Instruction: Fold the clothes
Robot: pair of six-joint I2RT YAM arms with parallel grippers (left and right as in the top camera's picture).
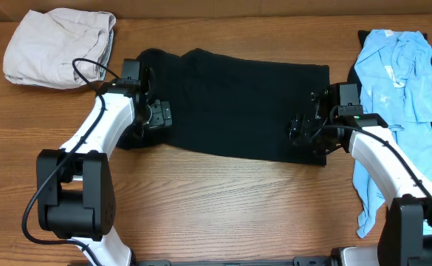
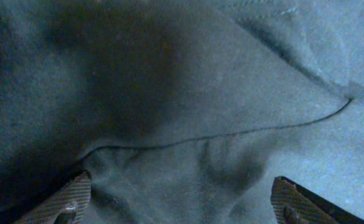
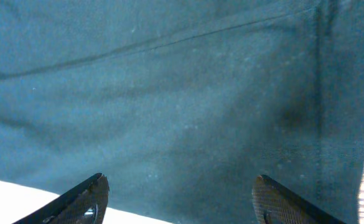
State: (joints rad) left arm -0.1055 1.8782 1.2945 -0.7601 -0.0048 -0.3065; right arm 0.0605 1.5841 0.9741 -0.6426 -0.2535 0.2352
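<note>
The clothes lie in three separate places on the wooden table (image 1: 223, 214). The black garment (image 1: 238, 103) is the one under both grippers. It is spread flat as a wide band, with the left gripper (image 1: 159, 114) over one end and the right gripper (image 1: 302, 129) over the other, so the cloth stretches from one gripper across to the other. The left gripper's jaws stand wide apart with nothing pinched between them. In the left wrist view its two ribbed fingers (image 2: 66, 199) sit at the bottom corners, and dark fabric fills everything ahead of and between them. A curved fold edge (image 2: 231, 132) runs across just beyond the fingertips. The right gripper is likewise spread and holds nothing. Its fingers (image 3: 82, 202) are apart and the black cloth lies flat ahead of them. A stitched seam (image 3: 169, 42) crosses farther out, and a second seam (image 3: 322, 106) runs down the cloth on the side of the finger at the right of that view. The beige garment (image 1: 57, 46) is bunched well apart from the left gripper, on its outer side. The light blue shirt (image 1: 396, 96) lies loosely crumpled just outside the right gripper, near the black garment's end.
</note>
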